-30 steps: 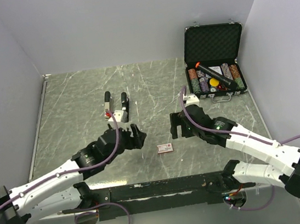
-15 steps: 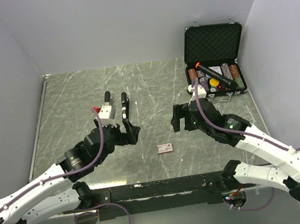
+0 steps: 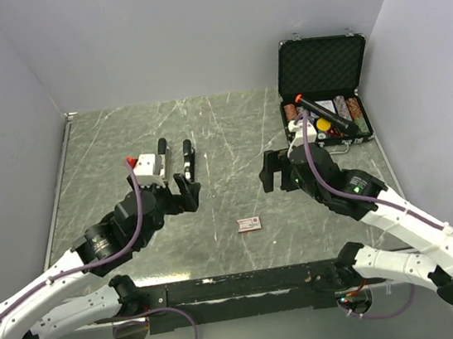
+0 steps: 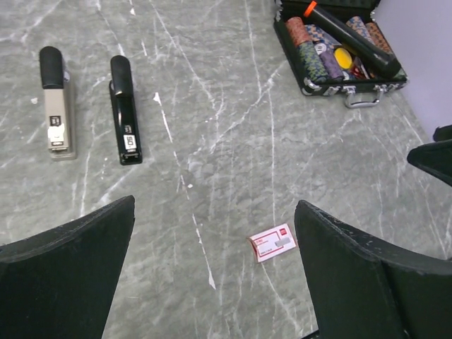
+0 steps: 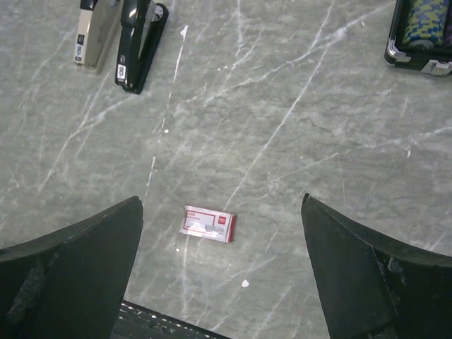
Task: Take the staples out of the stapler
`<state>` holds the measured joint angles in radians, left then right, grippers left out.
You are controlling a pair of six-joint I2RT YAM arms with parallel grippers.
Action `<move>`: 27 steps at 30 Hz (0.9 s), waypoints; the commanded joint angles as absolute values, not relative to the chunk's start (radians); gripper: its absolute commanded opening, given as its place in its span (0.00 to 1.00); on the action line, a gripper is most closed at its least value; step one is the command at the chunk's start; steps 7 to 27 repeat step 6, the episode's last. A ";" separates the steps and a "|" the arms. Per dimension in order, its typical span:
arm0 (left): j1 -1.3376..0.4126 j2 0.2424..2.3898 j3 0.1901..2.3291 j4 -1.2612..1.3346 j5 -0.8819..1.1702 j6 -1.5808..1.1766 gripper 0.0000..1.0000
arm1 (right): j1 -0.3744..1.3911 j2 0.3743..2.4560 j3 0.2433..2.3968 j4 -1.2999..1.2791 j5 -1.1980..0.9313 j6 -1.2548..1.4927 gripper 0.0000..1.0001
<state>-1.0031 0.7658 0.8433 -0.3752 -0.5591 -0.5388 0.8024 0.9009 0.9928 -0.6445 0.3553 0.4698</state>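
The slim black stapler [image 3: 188, 159] lies shut on the table at mid-left; it also shows in the left wrist view [image 4: 126, 110] and the right wrist view [image 5: 140, 46]. Just left of it lies a beige-and-silvery stapler-like piece with a black end [image 4: 56, 106]. No staples show. My left gripper [image 3: 184, 192] is open and empty, just near of the stapler. My right gripper [image 3: 270, 172] is open and empty, to the stapler's right, above the table.
A small red-and-white box [image 3: 250, 223] lies between the arms, also seen in both wrist views [image 4: 272, 243] [image 5: 207, 223]. An open black case [image 3: 320, 65] with chips and a black tube with an orange end [image 3: 324, 115] stands at the back right. Walls enclose the table.
My left gripper has moved back and left, closer to the stapler. My right gripper has risen and moved a little farther from the near edge. Both stay open.
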 commanded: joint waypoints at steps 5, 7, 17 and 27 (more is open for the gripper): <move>-1.006 0.750 0.879 -0.410 -0.617 -0.543 0.99 | 0.799 0.885 1.015 -0.586 0.327 0.419 1.00; -1.006 0.750 0.876 -0.410 -0.618 -0.546 0.99 | 0.798 0.897 1.029 -0.618 0.354 0.425 1.00; -1.006 0.750 0.876 -0.410 -0.618 -0.546 0.99 | 0.798 0.897 1.029 -0.618 0.354 0.425 1.00; -1.006 0.750 0.876 -0.410 -0.618 -0.546 0.99 | 0.798 0.897 1.029 -0.618 0.354 0.425 1.00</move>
